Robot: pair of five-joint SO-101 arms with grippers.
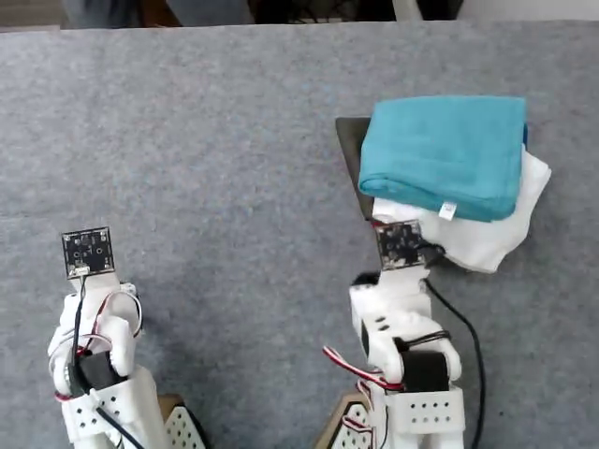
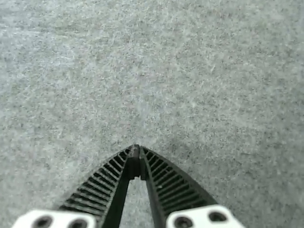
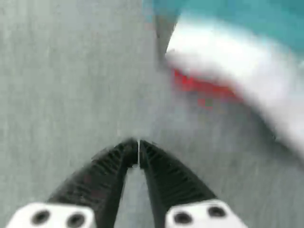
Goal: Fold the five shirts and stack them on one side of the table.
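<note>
A stack of folded shirts lies at the table's right side: a teal shirt on top, a white shirt under it, a dark one poking out at the left edge, and a bit of red beneath. In the right wrist view the teal shirt, white shirt and red shirt sit just beyond my right gripper, which is shut and holds nothing. My left gripper is shut over bare grey cloth, far left of the stack. Both arms sit near the front edge.
The grey felt table cover stretches bare across the left and middle. A black cable runs beside the right arm's base. The table's far edge lies along the top of the high view.
</note>
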